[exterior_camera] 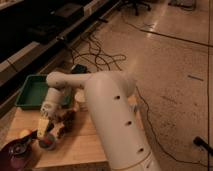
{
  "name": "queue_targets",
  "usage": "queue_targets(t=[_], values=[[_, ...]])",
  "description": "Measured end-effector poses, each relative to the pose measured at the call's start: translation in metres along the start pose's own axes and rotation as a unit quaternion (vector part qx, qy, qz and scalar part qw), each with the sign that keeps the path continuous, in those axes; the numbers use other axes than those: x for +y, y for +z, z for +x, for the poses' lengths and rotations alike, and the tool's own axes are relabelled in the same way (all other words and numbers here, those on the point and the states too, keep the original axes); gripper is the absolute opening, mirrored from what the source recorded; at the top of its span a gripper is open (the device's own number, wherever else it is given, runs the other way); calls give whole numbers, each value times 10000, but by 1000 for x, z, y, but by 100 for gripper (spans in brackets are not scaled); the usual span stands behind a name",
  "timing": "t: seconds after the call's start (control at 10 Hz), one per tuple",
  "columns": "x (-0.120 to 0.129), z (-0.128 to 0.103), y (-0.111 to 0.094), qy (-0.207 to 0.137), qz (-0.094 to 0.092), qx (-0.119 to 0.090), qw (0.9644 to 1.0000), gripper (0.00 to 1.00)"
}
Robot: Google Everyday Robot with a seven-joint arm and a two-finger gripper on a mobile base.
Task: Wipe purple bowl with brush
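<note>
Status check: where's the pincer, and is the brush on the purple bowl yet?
Pincer low over wooden table, brush at its tip. Purple bowl at table's near corner, brush short of it. Yellow-orange fruit close beside the path.

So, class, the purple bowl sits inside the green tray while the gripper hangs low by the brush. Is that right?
Not quite. The camera view shows the purple bowl at the near left corner of the table, outside the green tray, which lies further back. The gripper does hang low by the brush, between them.
</note>
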Motion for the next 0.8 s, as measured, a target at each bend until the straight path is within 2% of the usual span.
queue_targets(t=[0.5, 0.8], values=[[13, 33, -4, -17, 46, -15, 10000, 0], [22, 43, 4, -29, 109, -92, 9999, 0]])
